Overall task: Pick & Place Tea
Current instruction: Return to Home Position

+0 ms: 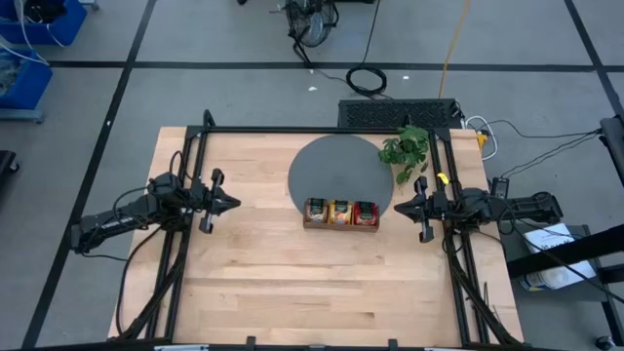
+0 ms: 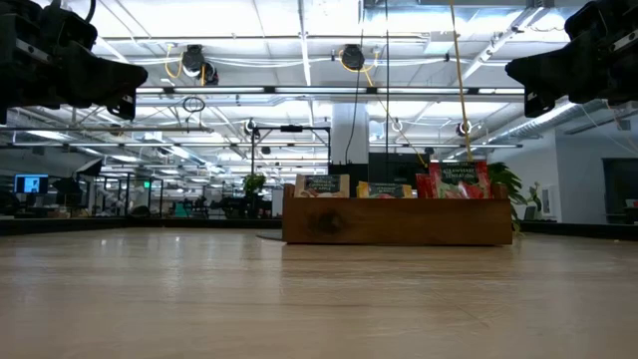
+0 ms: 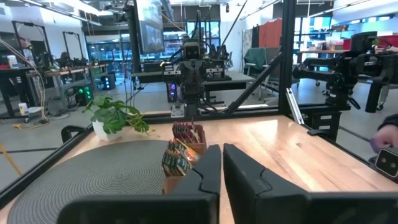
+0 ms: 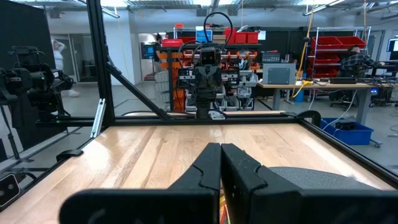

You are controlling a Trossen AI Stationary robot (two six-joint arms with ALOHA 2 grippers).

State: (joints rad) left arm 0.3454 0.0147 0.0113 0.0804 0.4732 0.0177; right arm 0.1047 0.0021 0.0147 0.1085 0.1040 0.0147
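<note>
The tea sachets stand upright in a three-slot wooden tray (image 1: pixel 341 214): beige-green ones (image 1: pixel 318 210) in the left slot, orange-yellow ones (image 1: pixel 342 211) in the middle, red ones (image 1: pixel 366 212) in the right. In the low view their tops stick out above the tray (image 2: pixel 397 221). The tray stands on the near part of a round grey mat (image 1: pixel 331 166). My left gripper (image 1: pixel 232 203) hangs above the table to the tray's left, pointing level toward it, shut and empty (image 3: pixel 222 168). My right gripper (image 1: pixel 398 207) hangs just right of the tray, also shut and empty (image 4: pixel 221 167).
A small potted plant (image 1: pixel 408 149) stands at the mat's far right, close to my right arm. Black frame rails (image 1: pixel 185 244) run along both sides and the far edge of the table. Bare wood (image 1: pixel 312 283) stretches between the tray and the near edge.
</note>
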